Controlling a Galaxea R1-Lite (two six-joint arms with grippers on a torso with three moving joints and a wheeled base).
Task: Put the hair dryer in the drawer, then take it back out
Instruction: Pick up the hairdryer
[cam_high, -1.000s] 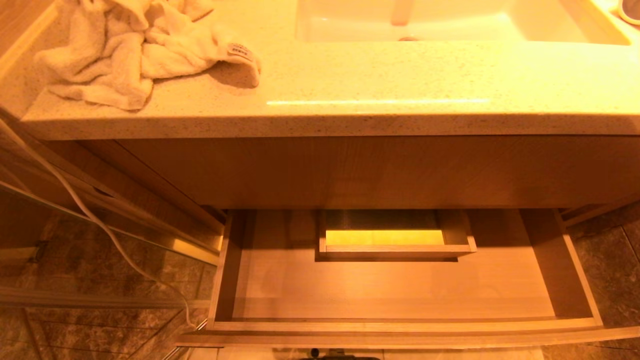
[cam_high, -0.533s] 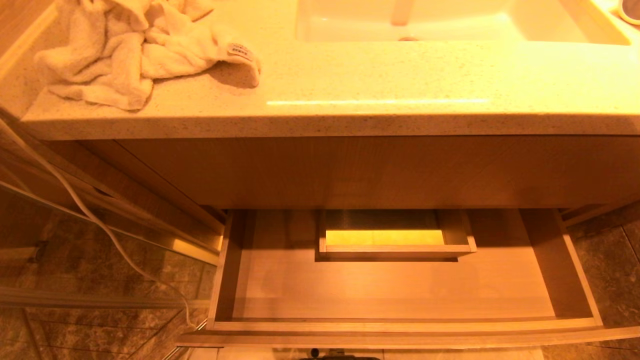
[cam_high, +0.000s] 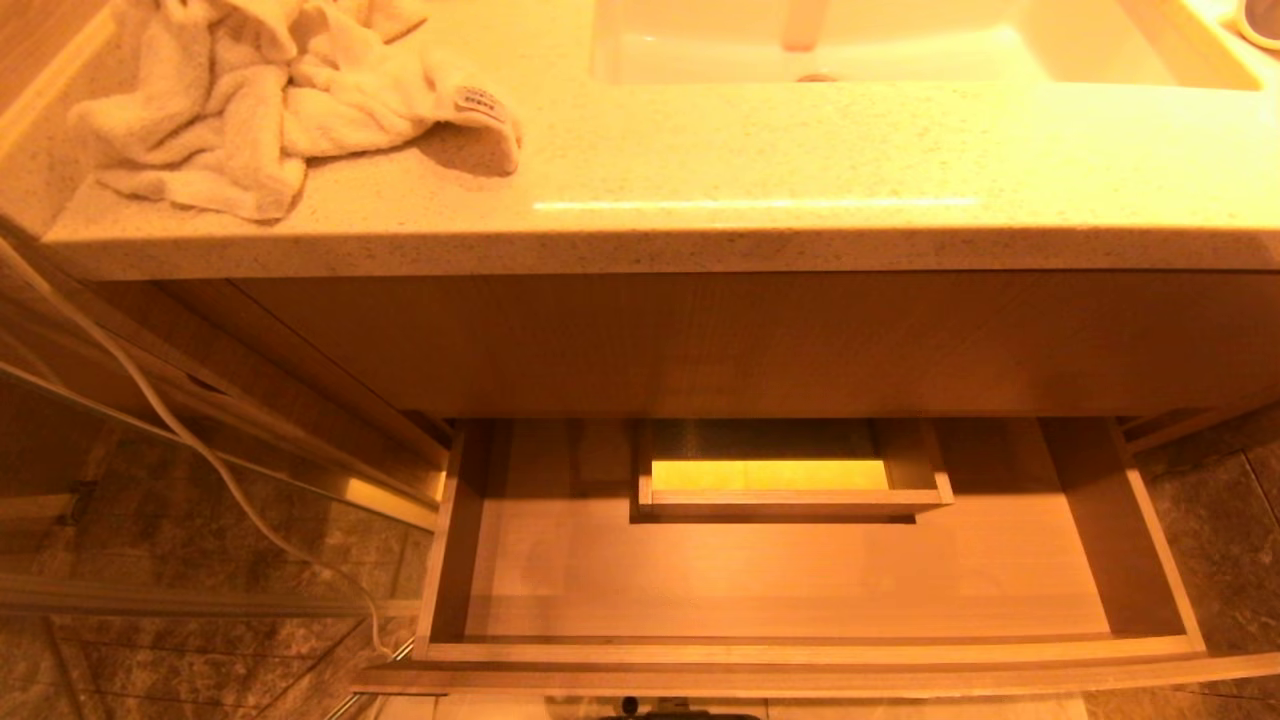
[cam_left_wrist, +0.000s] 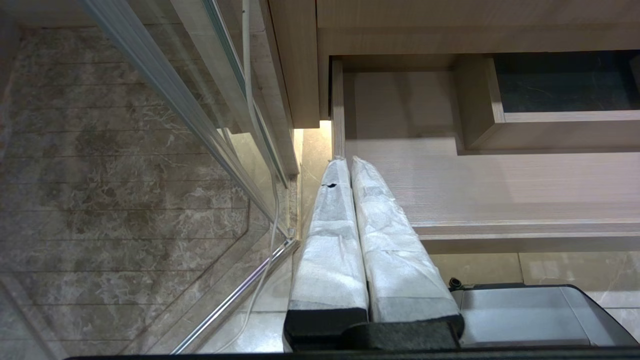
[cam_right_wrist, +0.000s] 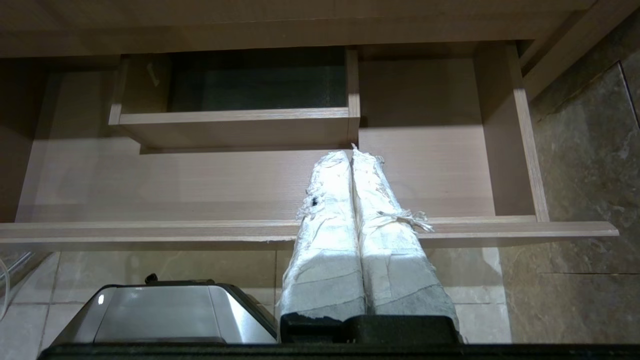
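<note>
The drawer (cam_high: 800, 580) stands open at lower centre of the head view, a towel (cam_high: 270, 100) at upper left. The left gripper (cam_left_wrist: 350, 165) and the right gripper (cam_right_wrist: 350, 155) have fingers pressed together, holding nothing.

The drawer (cam_high: 800, 590) is light wood with thin grain lines. The countertop (cam_high: 760, 170) is pale with tiny speckles. At 10 o'clock sits a cream towel (cam_high: 260, 100). The floor tiles (cam_left_wrist: 110, 180) are brown, marbled.

head looks down; wrists share drawer (cam_high: 800, 580).
</note>
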